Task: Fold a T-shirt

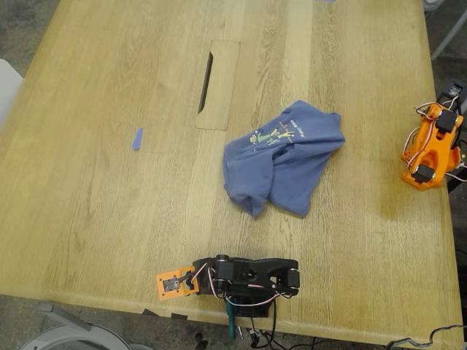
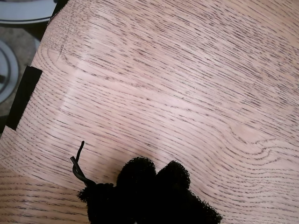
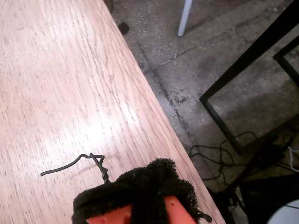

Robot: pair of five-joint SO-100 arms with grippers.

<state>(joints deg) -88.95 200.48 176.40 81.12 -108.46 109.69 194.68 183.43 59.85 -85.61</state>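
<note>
The T-shirt [image 1: 283, 156] lies crumpled on the table [image 1: 109, 219] (print showing); both grippers rest well apart from it, their jaw states unreadable

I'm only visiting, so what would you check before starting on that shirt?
1. T-shirt within view on the table: ok, it lies near the middle.
2. Shirt spread flat for folding: not ok, it is crumpled in a heap.
3. Grippers free of cloth: ok, my first gripper and my second gripper have only bare wood before them.
4. Jaws open: cannot tell, black foam hides them.
5. Clutter near the shirt: ok, the small blue scrap lies well apart, toward the exterior view's left.
</note>
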